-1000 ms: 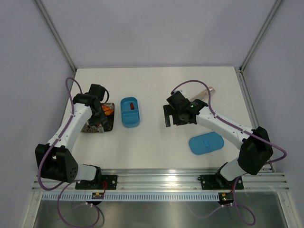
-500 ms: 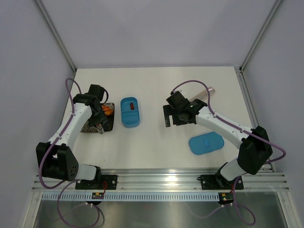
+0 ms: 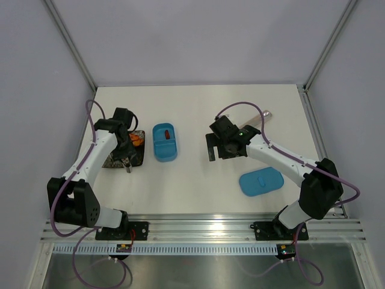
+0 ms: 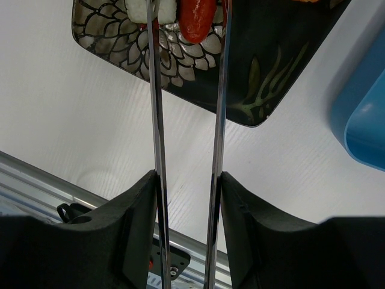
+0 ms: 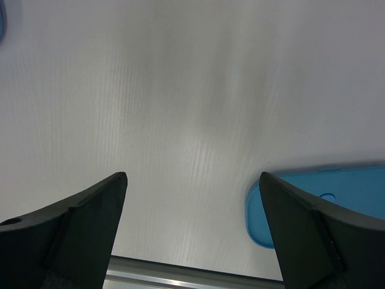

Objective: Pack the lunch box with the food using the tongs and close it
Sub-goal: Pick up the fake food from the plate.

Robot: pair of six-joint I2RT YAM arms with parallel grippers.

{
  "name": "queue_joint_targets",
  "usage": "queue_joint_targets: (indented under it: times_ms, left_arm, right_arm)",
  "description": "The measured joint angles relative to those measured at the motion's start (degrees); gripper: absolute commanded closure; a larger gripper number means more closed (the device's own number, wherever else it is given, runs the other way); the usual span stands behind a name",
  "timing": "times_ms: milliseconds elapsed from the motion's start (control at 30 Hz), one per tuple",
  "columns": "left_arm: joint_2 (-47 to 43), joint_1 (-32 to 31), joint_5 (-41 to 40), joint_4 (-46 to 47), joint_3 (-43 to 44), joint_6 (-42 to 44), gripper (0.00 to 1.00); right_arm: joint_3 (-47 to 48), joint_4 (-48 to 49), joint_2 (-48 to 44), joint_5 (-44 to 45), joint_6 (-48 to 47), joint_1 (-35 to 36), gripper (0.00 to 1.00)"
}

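Squeezing one tongs [image 4: 157, 120], left fingers [image 4: 135, 229]; right fingers [image 5: 78, 223] splayed (two food pieces [image 4: 195, 18], perhaps more).

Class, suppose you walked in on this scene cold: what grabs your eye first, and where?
The bright blue lunch box stands open mid-table, its lid lying off to the right. At the left, the left gripper clamps silver tongs whose arms flank a red sausage on a dark patterned plate.
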Motion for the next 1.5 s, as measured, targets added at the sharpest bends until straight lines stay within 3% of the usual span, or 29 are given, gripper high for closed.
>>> queue_joint_targets:
  times_ms: [1500]
  left_arm:
    - [0.68,0.83,4.24,-0.63,-1.49,-1.49,0.54]
  right_arm:
    - [1.86,0.5,2.47,-1.16,-0.81,0.0,0.01]
